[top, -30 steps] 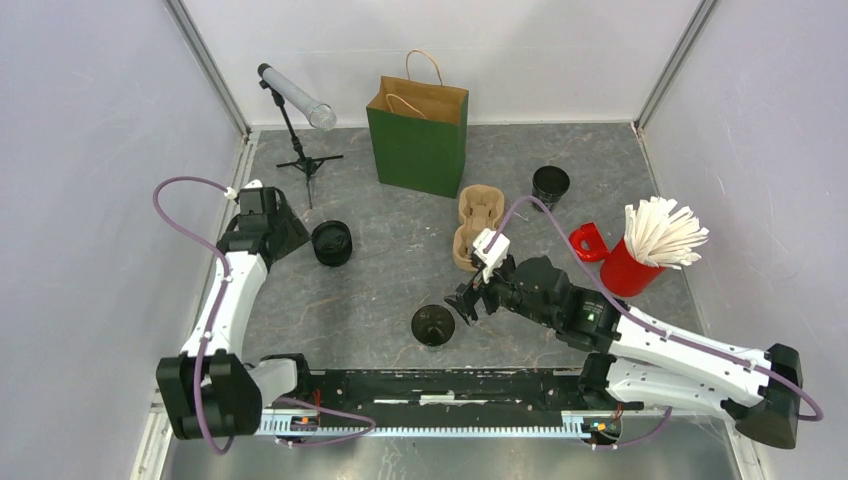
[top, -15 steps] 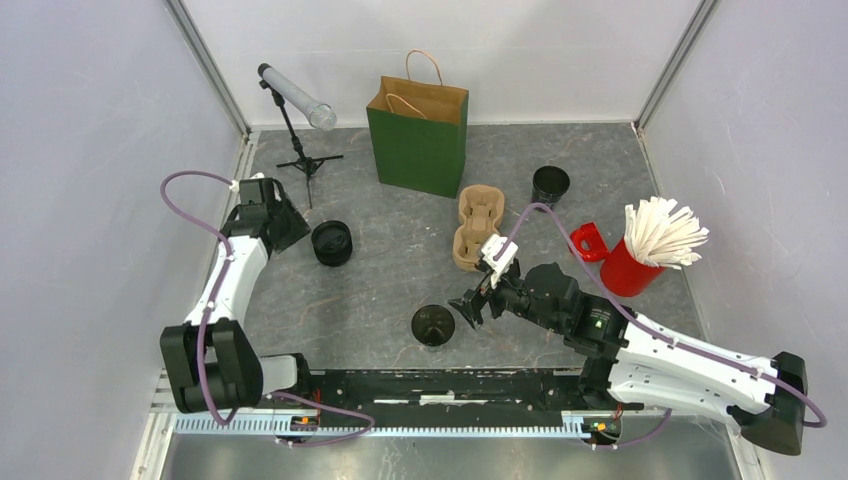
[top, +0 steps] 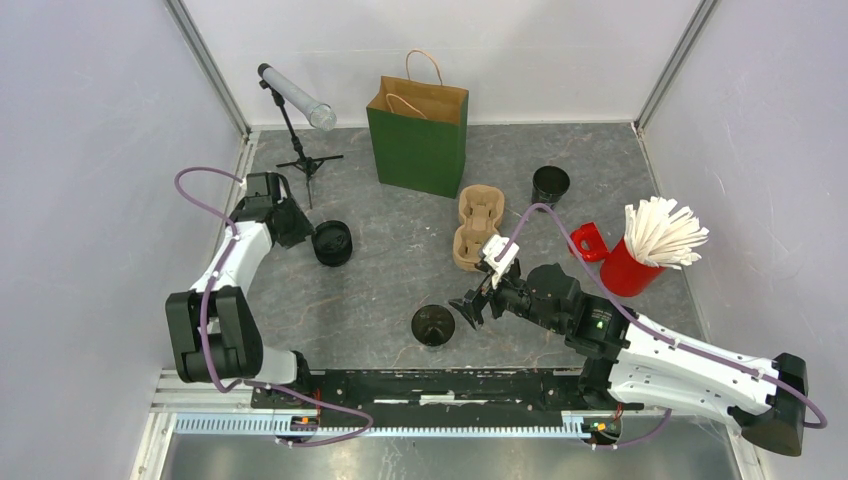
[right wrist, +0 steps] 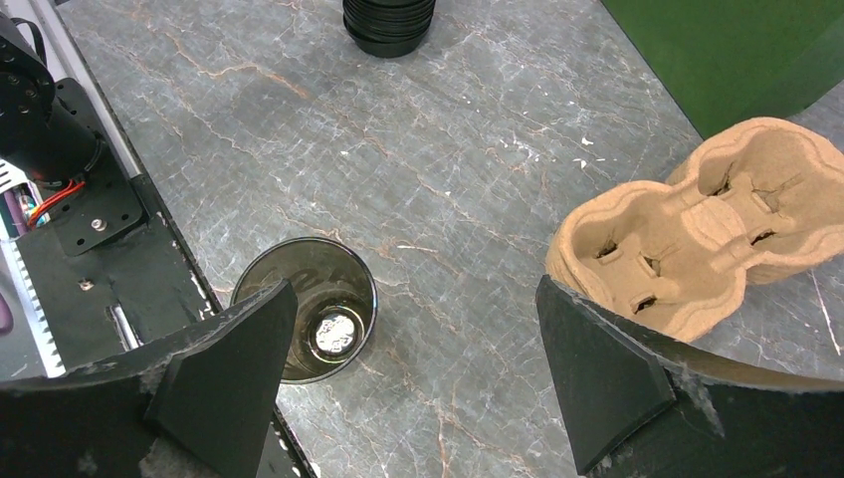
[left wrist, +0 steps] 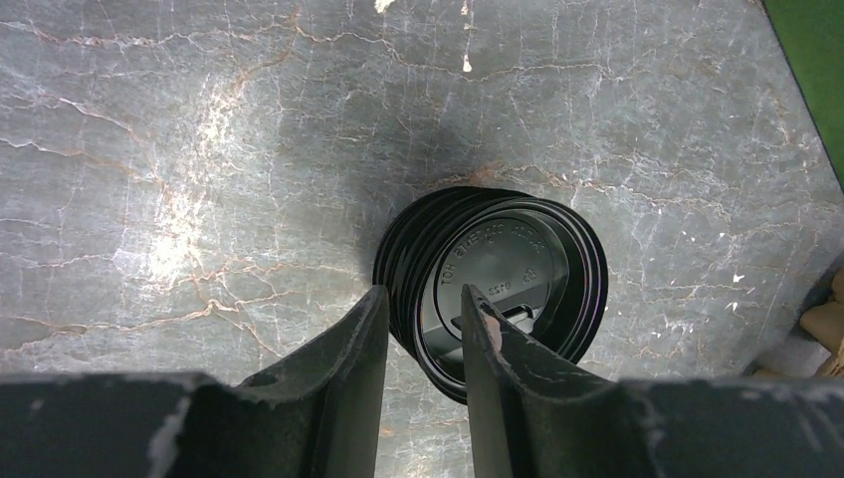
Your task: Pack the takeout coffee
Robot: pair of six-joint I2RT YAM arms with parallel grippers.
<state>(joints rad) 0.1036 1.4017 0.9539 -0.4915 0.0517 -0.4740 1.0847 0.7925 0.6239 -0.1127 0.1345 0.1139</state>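
Left wrist view.

1. Left gripper (left wrist: 423,294): the fingers are drawn close and straddle the near rim of the lid stack (left wrist: 498,259). One finger is outside the stack and the other is over the top lid. Whether they pinch the rim cannot be told.
2. Lid stack: nested black sip lids, standing on the grey marbled table (left wrist: 149,149), left of centre.
3. Right gripper (right wrist: 413,289): the fingers are spread wide and hold nothing.
4. Takeout coffee (top: 433,325): a black cup, upright with its top open, on the table at near centre. It is just left of the right gripper and touches neither finger.
5. Pulp tray (top: 477,225): lies beyond the right gripper.
6. Green paper bag (top: 420,140): upright behind the tray.
7. Second black cup (top: 550,185): right of the tray.
8. Red mug (top: 630,268): holds white sticks, at the far right.
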